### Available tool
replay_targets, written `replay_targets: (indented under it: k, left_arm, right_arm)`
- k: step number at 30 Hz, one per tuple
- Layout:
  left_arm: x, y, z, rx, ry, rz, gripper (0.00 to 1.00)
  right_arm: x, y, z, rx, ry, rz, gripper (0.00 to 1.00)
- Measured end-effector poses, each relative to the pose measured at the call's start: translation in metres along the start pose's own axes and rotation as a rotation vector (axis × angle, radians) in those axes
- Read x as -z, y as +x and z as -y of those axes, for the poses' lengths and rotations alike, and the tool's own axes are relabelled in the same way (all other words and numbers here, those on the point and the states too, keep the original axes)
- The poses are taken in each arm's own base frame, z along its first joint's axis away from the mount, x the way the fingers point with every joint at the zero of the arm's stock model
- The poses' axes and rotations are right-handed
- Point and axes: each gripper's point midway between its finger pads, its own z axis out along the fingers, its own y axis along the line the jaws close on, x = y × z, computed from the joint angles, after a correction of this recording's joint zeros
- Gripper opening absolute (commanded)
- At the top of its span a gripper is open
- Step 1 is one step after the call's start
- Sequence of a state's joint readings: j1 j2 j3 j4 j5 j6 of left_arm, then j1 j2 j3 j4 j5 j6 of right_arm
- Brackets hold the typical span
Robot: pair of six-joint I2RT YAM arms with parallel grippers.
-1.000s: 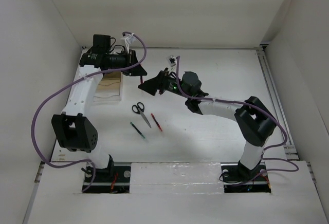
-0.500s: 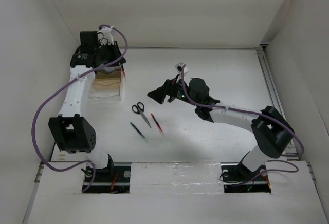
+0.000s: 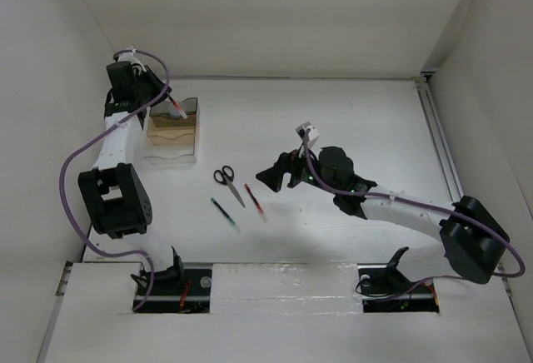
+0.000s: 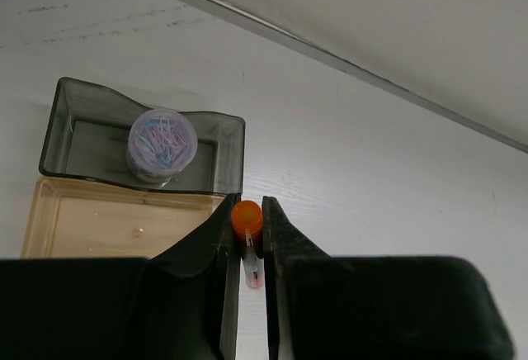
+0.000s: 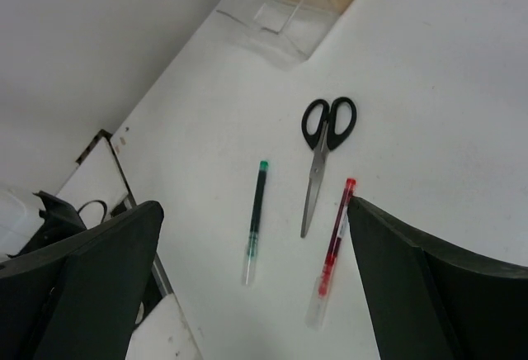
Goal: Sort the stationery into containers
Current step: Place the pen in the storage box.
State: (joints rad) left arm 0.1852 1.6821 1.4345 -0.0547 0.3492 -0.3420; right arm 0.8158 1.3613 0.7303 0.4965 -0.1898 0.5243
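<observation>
Where the table (image 3: 366, 121) reaches its far-left corner, the left gripper (image 4: 248, 205) is clamped on an orange-capped pen (image 4: 247, 220). The pen's long axis runs along the fingers, and its orange end faces the wrist camera. Just beyond the fingertips stands a smoky grey tray (image 4: 233, 133) with a greyish-lilac cylinder (image 4: 162, 141) upright inside it. The clear box (image 3: 173, 136), brownish inside, sits against the tray's near side, close to the left edge.

Nearer the middle of the table three items lie loose, all slanting the same way, from far-left to near-right. The dark pen (image 3: 225, 213) is leftmost and nearest the front edge. In the right wrist view its green end is the one closer to the box. The scissors (image 3: 226, 181) lie beside it, closed, with the black handles toward the box and the blade tip toward the near-right. The red pen (image 3: 253, 198) lies just right of the blades and roughly parallel to them, with a narrow gap between.

Right of these, the right gripper (image 5: 252, 205) hangs above the table with its jaws spread wide and nothing between them. In its own view the two pens and the scissors show between its fingers.
</observation>
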Motion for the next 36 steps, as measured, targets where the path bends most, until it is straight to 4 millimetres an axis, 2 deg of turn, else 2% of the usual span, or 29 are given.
replay_targets:
  k: [8, 14, 22, 30, 35, 36]
  left_arm:
    - [-0.031, -0.003, -0.017, 0.054, -0.026, 0.075, 0.00]
    - [-0.039, 0.000, -0.029, 0.068, -0.056, 0.122, 0.00]
    - [-0.043, 0.035, -0.048, 0.107, -0.094, 0.087, 0.00]
    - [-0.044, 0.068, -0.066, 0.136, -0.133, 0.054, 0.00]
    - [-0.042, 0.073, -0.071, 0.146, -0.154, 0.056, 0.00]
    - [-0.040, 0.071, -0.071, 0.146, -0.158, 0.064, 0.03]
  right_arm:
    - [0.018, 0.031, -0.001, 0.007, 0.026, -0.060, 1.00]
    - [0.041, 0.042, -0.001, 0.008, 0.043, -0.069, 1.00]
    - [0.057, 0.025, -0.005, 0.032, 0.058, -0.021, 1.00]
    - [0.064, 0.024, -0.005, 0.052, 0.068, -0.028, 1.00]
    - [0.073, 0.018, -0.009, 0.056, 0.058, -0.007, 1.00]
    - [0.075, 0.017, -0.010, 0.057, 0.056, -0.002, 1.00]
